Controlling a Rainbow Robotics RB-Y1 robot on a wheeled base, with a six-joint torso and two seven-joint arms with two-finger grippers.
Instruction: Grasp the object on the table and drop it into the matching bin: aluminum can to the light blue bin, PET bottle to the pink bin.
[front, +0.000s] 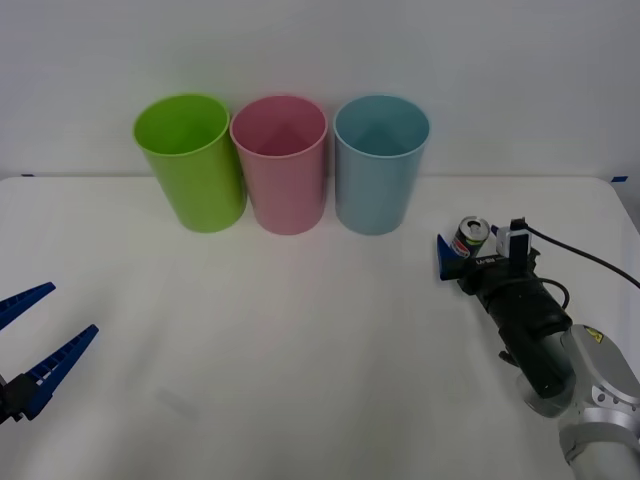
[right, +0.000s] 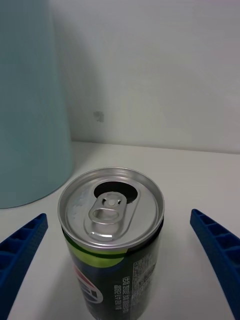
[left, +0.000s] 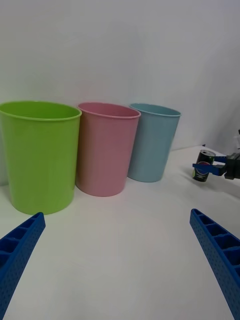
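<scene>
With right gripper (right: 117, 260) spread around the can (right: 111, 235), I'd pinch mid-body: light, thin-walled, slick, opened.

A brushed metal top was seen on the glossy can (right: 111, 235); smooth plastic bins (front: 287, 165) and a matt counter (front: 300, 350) were noted.

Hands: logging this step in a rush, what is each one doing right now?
Left hand: open, holding nothing, raised over the table's left edge.
Right hand: open around the aluminum can, fingers apart from it.
</scene>
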